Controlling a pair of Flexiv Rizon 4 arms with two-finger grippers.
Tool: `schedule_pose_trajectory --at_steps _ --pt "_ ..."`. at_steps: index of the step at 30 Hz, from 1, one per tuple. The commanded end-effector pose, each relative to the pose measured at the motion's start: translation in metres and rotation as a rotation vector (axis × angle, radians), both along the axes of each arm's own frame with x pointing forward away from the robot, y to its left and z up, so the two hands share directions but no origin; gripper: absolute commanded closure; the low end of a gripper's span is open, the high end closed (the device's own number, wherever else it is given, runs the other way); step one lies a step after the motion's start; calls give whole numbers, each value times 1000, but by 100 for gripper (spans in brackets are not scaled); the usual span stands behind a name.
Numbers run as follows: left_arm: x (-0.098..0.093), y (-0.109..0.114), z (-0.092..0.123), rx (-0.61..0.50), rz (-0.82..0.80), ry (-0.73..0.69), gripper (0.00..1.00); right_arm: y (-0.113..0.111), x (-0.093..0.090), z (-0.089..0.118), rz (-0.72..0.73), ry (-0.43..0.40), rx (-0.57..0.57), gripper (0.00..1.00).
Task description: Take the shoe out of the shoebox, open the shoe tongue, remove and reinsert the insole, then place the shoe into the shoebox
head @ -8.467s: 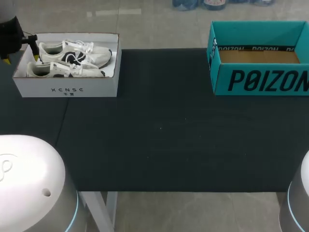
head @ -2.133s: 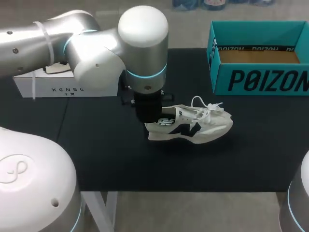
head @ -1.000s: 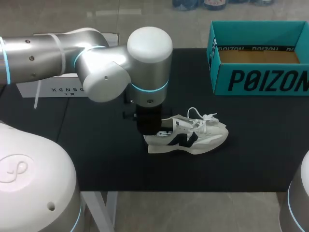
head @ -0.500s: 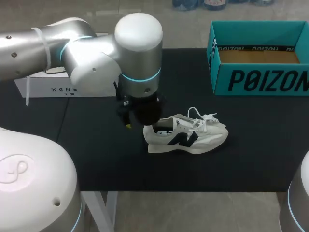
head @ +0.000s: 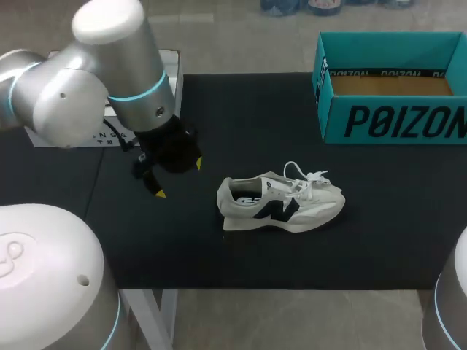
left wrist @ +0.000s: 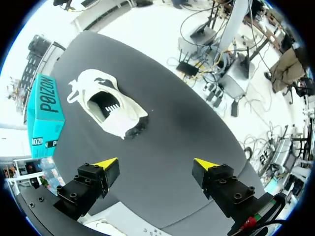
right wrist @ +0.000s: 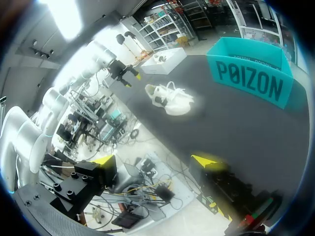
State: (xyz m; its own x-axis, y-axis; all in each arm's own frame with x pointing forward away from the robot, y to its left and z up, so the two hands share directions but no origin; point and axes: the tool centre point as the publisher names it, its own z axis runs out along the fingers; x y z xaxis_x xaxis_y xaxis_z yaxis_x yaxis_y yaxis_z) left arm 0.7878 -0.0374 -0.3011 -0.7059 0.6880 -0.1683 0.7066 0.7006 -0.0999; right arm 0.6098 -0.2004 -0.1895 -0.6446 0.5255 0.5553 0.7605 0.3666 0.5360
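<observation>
The left arm comes in from the left side. The left gripper (head: 178,179) hangs above the tabletop (head: 292,124) near the shoe's heel, fingers spread apart and empty. The white shoe (head: 281,204), with a dark side logo, sits on its sole mid-tabletop, lengthwise across it, toe to the right. The right gripper (right wrist: 155,160) also has its fingers apart, holding nothing.

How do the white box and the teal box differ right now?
The white box sits far left, the teal box far right. The teal box looks empty, its brown floor bare; the white box is mostly hidden behind my left arm, contents unclear. Both are open-topped.
</observation>
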Motion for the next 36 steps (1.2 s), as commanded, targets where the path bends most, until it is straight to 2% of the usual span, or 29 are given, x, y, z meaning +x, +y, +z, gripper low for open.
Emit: schedule_pose_trajectory --at_steps 1,5,7,36 --pt "-17 26 -10 -543 235 29 0 3 -9 1 -150 -104 -200 0" --pt "-20 27 -9 -580 202 29 0 3 -9 1 -150 -104 -200 0" --pt "-20 26 -7 -526 198 33 0 3 -9 1 -150 -104 -200 0" --pt "-20 26 -7 -526 198 33 0 3 -9 1 -150 -104 -200 0"
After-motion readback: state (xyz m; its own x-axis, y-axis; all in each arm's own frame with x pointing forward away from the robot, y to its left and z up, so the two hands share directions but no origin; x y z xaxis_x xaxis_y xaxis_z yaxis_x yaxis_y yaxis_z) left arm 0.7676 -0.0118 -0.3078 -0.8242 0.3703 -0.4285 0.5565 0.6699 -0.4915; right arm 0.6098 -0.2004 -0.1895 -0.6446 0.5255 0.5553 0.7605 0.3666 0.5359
